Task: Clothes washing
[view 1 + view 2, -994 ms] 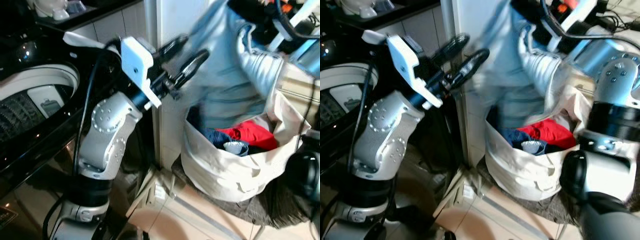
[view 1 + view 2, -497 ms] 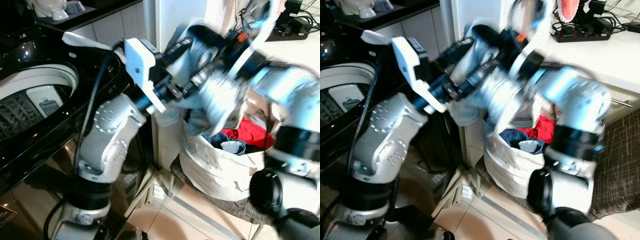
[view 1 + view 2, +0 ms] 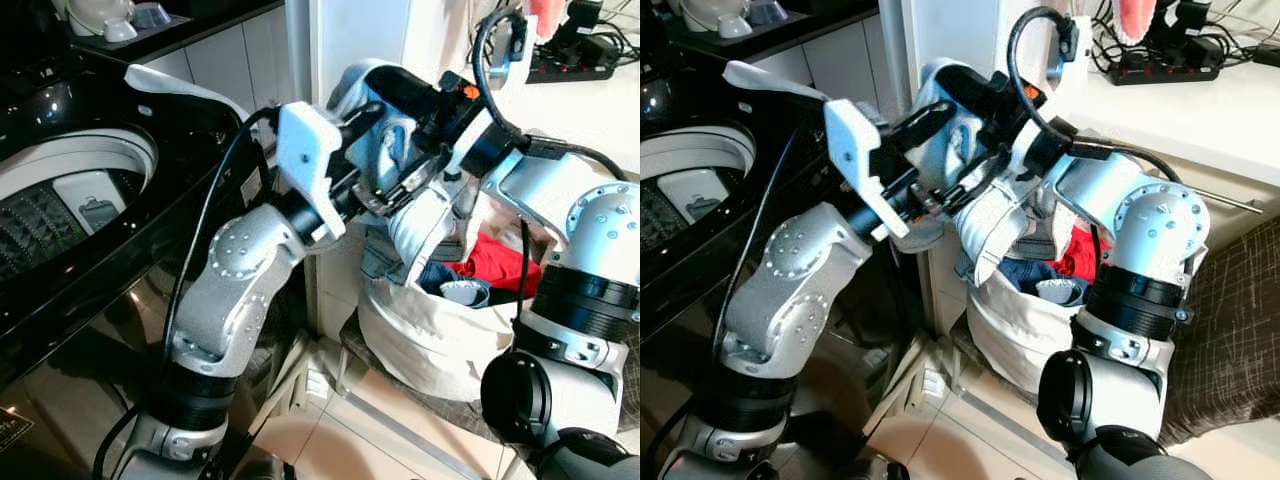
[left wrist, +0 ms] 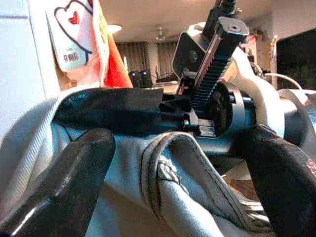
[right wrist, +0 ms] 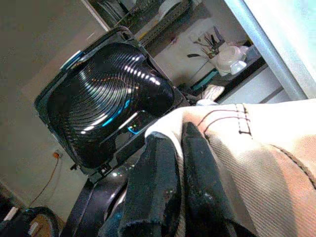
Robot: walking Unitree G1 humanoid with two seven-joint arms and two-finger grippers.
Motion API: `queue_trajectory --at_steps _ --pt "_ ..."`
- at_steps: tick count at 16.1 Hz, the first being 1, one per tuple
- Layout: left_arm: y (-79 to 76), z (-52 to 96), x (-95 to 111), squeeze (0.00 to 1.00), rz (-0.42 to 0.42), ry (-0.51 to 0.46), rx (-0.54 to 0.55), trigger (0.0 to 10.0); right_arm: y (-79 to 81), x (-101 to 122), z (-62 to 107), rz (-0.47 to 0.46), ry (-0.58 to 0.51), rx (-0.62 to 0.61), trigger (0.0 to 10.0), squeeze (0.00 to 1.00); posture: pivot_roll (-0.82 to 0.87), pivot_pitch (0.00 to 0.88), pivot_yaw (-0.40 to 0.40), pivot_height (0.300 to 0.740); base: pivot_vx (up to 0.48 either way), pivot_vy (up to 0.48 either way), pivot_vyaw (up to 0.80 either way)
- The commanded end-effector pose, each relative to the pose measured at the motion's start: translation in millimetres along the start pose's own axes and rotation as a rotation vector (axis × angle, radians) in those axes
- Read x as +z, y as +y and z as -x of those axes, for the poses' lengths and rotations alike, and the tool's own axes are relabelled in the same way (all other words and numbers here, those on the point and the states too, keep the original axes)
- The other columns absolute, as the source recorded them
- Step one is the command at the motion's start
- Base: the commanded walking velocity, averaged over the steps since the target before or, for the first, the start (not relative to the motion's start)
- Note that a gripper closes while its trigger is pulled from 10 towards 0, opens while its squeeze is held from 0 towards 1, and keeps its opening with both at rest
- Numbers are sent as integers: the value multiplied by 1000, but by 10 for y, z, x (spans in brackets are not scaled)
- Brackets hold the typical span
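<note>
Both arms meet above the cloth laundry bag (image 3: 430, 335), which stands on a dark seat beside the open top-loading washing machine (image 3: 70, 190). The right pincer (image 5: 175, 168) has its two fingers pressed together on a fold of the light blue denim garment (image 3: 420, 215), clamping it; the garment hangs from that grip, its lower part trailing into the bag's mouth. It is held high, probably so that it clears the bag's rim before being carried across to the drum.

The left pincer (image 4: 173, 148) stands wide, its fingers (image 4: 74, 173) spread to either side of a seamed denim fold (not closed on anything), as if coming in to take a second hold and share the garment's weight.

One garment is lifted. In the bag at least three more pieces can be counted: one red item (image 3: 500, 265), one dark blue item (image 3: 440, 272) and a pale blue roll (image 3: 470, 292). On the white tabletop (image 3: 1180, 105) behind lies one power strip (image 3: 1165, 68).
</note>
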State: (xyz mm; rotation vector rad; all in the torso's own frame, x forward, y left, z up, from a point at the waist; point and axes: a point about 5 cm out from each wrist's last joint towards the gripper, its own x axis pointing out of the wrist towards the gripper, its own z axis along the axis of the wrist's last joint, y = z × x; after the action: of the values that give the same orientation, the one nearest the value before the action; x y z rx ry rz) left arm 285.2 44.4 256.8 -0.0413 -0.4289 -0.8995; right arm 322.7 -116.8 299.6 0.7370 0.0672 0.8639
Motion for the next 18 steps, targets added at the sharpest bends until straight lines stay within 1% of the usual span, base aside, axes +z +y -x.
queue_trajectory --at_steps 1,3,4,5,9,12,15,16,18 --pt "164 58 -163 1000 0 104 113 10000 209 14 -5 29 -9 113 0 0 -6 0 46 740 0 0 0" --pt "145 63 -162 1000 0 109 97 10000 208 12 1 24 -10 109 0 0 -6 0 47 740 0 0 0" --pt "116 64 -175 345 16 106 85 0 210 14 2 19 -12 106 0 0 -7 0 48 740 0 0 0" --pt "87 65 -181 0 28 104 64 0 214 13 3 15 -12 107 0 0 -7 0 46 740 0 0 0" --pt "61 72 -203 0 53 113 45 0 219 11 6 12 -8 108 0 0 -10 0 44 740 0 0 0" --pt "53 90 -216 0 95 109 43 0 218 10 8 11 -3 108 0 0 -9 0 40 740 0 0 0" --pt "30 110 -221 0 111 108 19 0 215 15 13 12 0 106 0 0 -9 0 36 740 0 0 0" --pt "22 121 -211 0 128 101 7 0 219 25 15 14 0 108 0 0 -10 0 35 740 0 0 0" --pt "27 125 -215 0 131 104 7 0 222 34 19 15 0 109 0 0 -11 0 34 740 0 0 0"
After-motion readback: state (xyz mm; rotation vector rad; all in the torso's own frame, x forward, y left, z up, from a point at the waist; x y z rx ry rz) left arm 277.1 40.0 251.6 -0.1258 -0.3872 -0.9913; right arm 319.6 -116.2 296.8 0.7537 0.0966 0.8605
